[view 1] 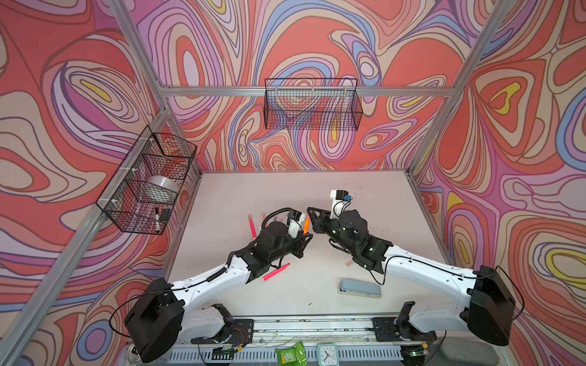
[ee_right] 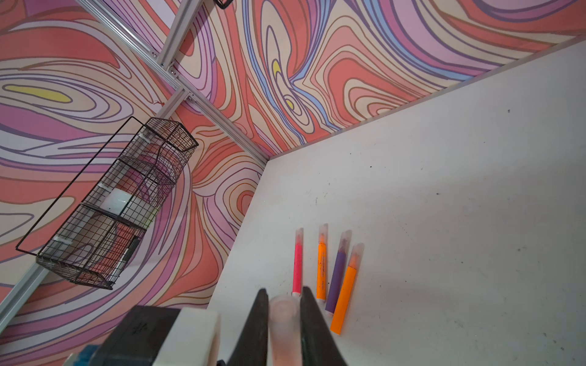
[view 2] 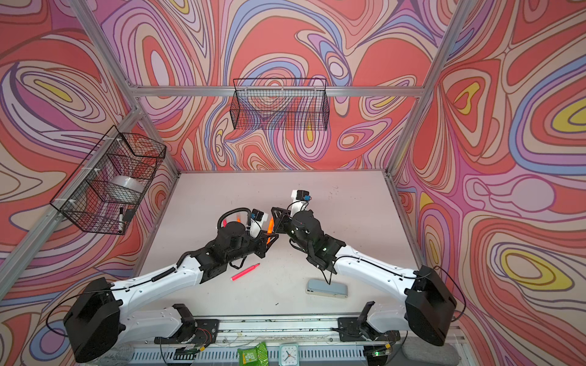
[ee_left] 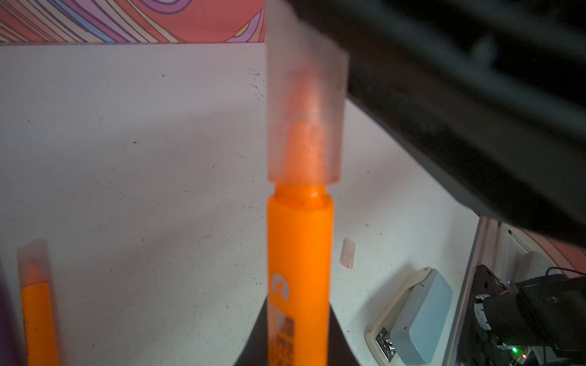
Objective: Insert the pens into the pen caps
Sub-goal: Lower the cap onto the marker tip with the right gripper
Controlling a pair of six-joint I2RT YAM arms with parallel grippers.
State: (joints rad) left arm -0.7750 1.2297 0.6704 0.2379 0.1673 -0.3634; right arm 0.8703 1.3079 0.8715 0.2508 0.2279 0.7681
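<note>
My left gripper (ee_left: 298,348) is shut on an orange pen (ee_left: 299,269), which shows in both top views (view 1: 306,224) (view 2: 270,226). A translucent pen cap (ee_left: 304,120) sits over the pen's tip, leaving a narrow gap at the neck. My right gripper (ee_right: 283,301) is shut on that cap (ee_right: 283,320), and the two grippers meet mid-table (view 1: 309,210). Several capped pens lie side by side: pink (ee_right: 297,269), orange (ee_right: 321,269), purple (ee_right: 337,275) and orange (ee_right: 345,294). An uncapped pink pen (view 1: 276,272) (view 2: 245,272) lies under the left arm. A loose cap (ee_left: 348,252) lies on the table.
A grey-blue stapler (view 1: 360,288) (ee_left: 418,317) lies near the front, right of centre. A wire basket (view 1: 146,183) on the left wall holds a tape roll and a black-capped marker. Another wire basket (view 1: 312,104) hangs on the back wall.
</note>
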